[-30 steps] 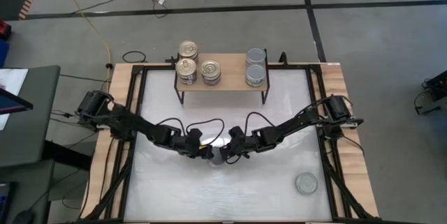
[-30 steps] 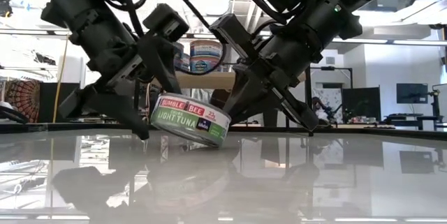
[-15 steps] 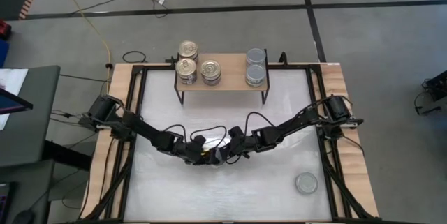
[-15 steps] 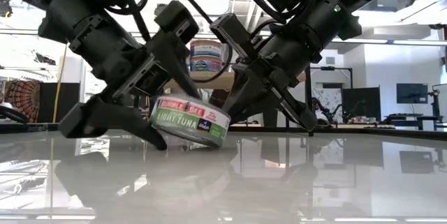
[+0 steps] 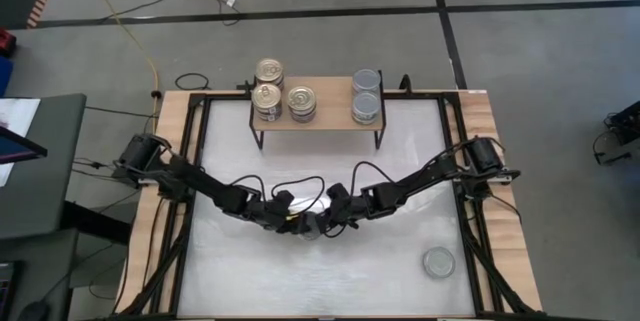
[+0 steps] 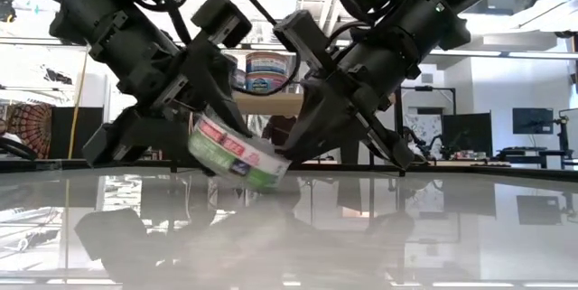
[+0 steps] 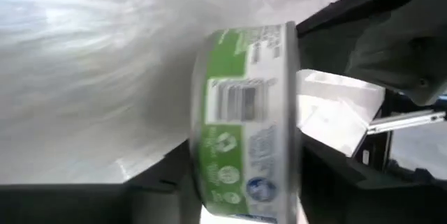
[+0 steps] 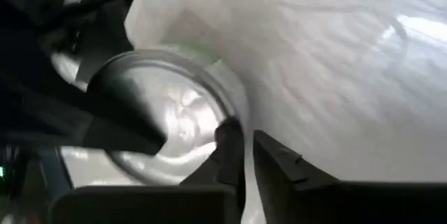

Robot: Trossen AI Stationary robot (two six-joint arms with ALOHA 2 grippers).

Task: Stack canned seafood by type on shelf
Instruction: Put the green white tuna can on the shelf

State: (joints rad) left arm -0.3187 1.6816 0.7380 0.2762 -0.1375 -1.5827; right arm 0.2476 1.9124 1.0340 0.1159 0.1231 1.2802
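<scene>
A tuna can (image 6: 237,153) with a green and red label sits steeply tilted at the table's middle, between my two grippers. My left gripper (image 5: 298,223) comes from the left and is shut on it. My right gripper (image 5: 327,221) comes from the right, shut, with its tips at the can's right edge. The can's silver face (image 8: 164,126) shows in the right wrist view. On the shelf (image 5: 332,113) at the far edge stand gold-lidded cans (image 5: 268,101), (image 5: 302,102) and silver-lidded cans (image 5: 367,108). My left gripper pinches the can across its two flat faces (image 7: 202,172), one finger on each, with the labelled wall (image 7: 244,112) between them. The fingers slant down from the table's left. The can is tilted, its right edge low; I cannot tell whether that edge touches the table. My right gripper's shut fingertips (image 8: 229,144) lie against the rim (image 8: 218,123) of the can's silver face, on its right side. They slant down from the table's right. I cannot tell whether they bear any of the can.
One loose silver-lidded can (image 5: 437,261) lies at the table's near right. The white tabletop (image 5: 250,281) is framed by black rails and wooden borders. The shelf has bare board between its can stacks.
My left gripper has shut on the can and taken hold of it. The can, which lay slightly tilted with its label toward the near edge, now stands much steeper, its left side raised. My right gripper has stayed at the can's right edge.
</scene>
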